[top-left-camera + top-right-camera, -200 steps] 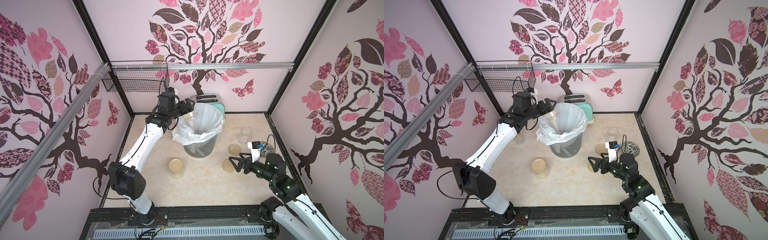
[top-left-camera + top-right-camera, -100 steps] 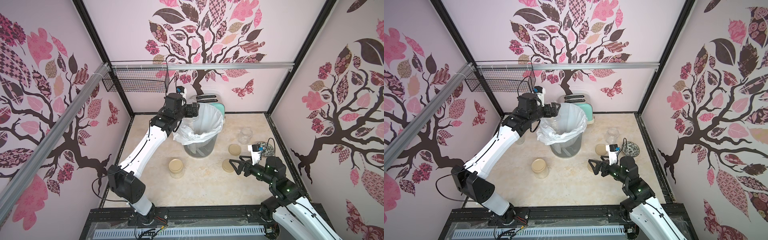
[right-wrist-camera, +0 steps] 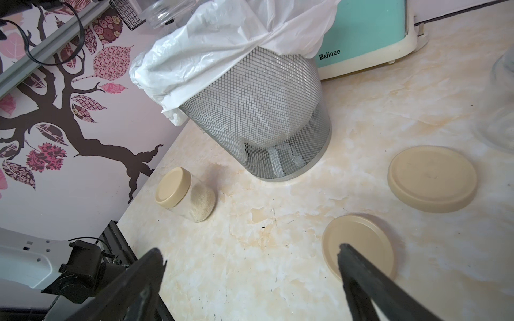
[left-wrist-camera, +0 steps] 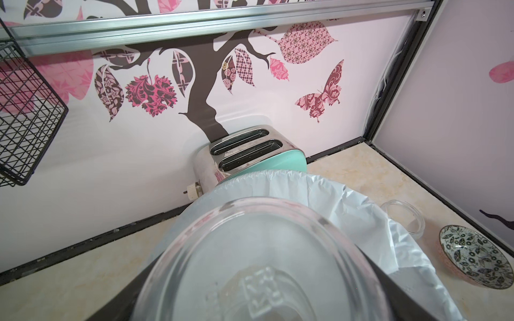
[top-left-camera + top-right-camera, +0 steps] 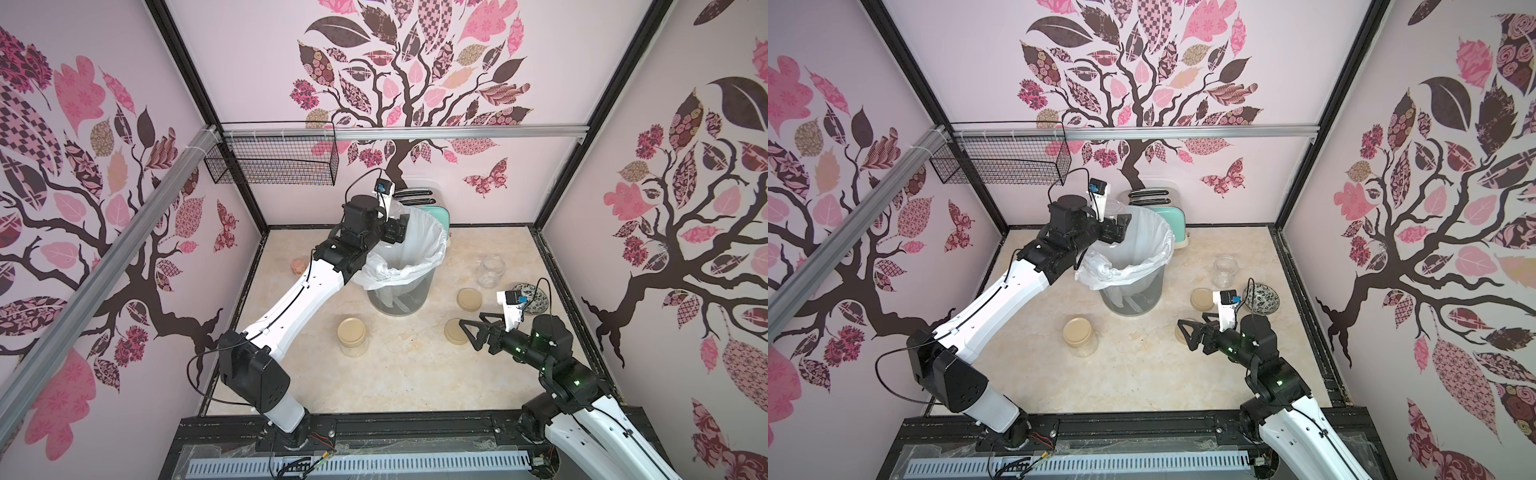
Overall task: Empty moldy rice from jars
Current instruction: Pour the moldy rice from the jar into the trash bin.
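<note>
My left gripper (image 5: 394,229) is shut on a clear glass jar (image 4: 258,250), held at the back-left rim of the bag-lined mesh bin (image 5: 415,266). The glass looks clear and an embossed mark shows through it; in both top views the jar (image 5: 1115,208) is mostly hidden by the gripper (image 5: 1119,226). A lidded jar (image 5: 352,337) holding moldy rice (image 3: 201,204) stands in front of the bin. A third jar (image 5: 490,271), open and clear, stands right of the bin. My right gripper (image 3: 250,250) is open, well above the table beside a loose beige lid (image 3: 358,247).
A second loose lid (image 5: 469,299) lies between the bin and the open jar. A patterned bowl (image 5: 534,297) sits by the right wall, a mint toaster (image 4: 250,155) behind the bin, a wire basket (image 5: 274,166) on the back rail, and a small pinkish lump (image 5: 298,266) by the left wall.
The left gripper has rolled its wrist and shifted right along the bin's rim with the jar. The right arm has barely moved.
</note>
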Robot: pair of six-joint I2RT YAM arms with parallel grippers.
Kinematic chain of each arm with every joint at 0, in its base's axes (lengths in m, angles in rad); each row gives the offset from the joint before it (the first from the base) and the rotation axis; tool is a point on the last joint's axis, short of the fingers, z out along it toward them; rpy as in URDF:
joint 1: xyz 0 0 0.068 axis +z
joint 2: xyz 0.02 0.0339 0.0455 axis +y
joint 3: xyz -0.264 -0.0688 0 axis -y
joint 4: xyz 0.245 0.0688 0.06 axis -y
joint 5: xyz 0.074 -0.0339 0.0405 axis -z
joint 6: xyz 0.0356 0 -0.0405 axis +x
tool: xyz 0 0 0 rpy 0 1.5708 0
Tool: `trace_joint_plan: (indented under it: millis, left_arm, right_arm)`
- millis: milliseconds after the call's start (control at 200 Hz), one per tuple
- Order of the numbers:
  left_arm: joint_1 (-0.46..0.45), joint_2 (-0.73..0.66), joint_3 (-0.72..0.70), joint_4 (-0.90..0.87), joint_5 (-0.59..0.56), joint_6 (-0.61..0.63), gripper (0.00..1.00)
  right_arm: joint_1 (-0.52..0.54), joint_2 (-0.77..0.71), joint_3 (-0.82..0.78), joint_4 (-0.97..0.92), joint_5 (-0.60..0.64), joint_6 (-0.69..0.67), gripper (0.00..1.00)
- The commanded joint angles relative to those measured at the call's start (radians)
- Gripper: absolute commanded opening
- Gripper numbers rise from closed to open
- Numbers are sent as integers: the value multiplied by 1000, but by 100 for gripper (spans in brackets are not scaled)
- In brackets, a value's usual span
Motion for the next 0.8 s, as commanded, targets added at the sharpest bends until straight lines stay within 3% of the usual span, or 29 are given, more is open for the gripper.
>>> trace_joint_plan:
  millis: [0,370,505,610,695,795]
  left_arm:
    - [-14,-44,-27,190,-74,69,70]
    - [-53,-26,-63,302,-211,203,70]
    - [-59,-56,-65,277,-116,86,70]
    - [-42,-37,-79,328,-162,74,71]
    - [-32,-23,-33,257,-133,49,71]
    - [-55,-66,-86,294,-107,-5,71]
  right_arm:
    - [4,2,8,-21,2,-3,100]
    - [3,7,5,-10,11,-1,100]
    - [4,28,14,-11,8,-5,100]
    - [4,36,15,3,5,-1,99]
    - [4,46,17,8,-3,-3,100]
    - [4,63,21,4,0,-8,99]
